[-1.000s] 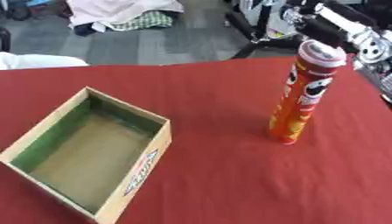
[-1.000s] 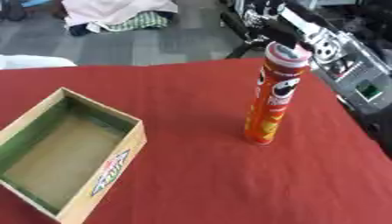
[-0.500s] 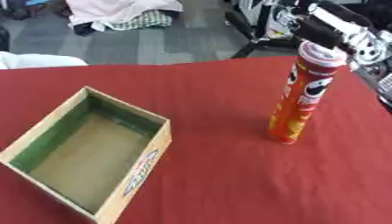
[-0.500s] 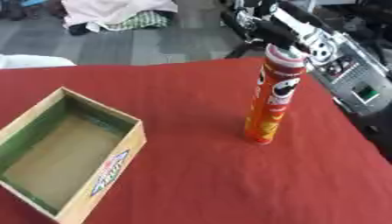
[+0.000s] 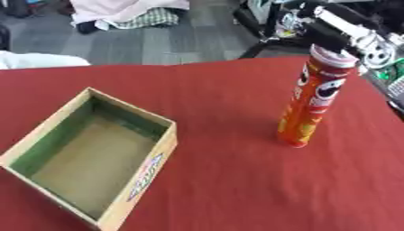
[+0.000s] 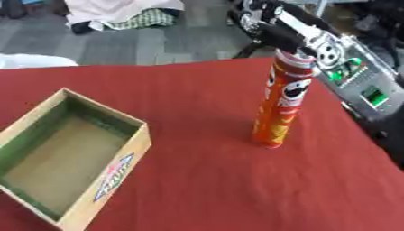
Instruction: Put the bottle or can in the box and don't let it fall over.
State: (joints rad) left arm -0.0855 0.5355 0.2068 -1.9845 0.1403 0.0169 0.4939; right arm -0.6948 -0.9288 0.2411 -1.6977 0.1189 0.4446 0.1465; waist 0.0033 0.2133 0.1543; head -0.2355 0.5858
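Note:
A tall orange and red chips can (image 5: 312, 99) stands upright on the red table (image 5: 229, 185), right of the middle. An open cardboard box (image 5: 150, 173) with a green inner lining lies at the left, and nothing is inside it. My right arm comes in from the upper right. Its black right hand (image 6: 277, 35) hovers just behind the can's lid, fingers stretched out, open and holding nothing. I cannot tell whether it touches the lid. The left hand does not show in either view.
The table's right edge runs close past the can. The grey part with a green panel (image 6: 356, 74) is my right forearm. A pile of cloth (image 5: 126, 13) lies on the floor behind the table's far edge.
My right hand has crept leftward and now sits right behind the can's top. The can and the box have stayed where they were.

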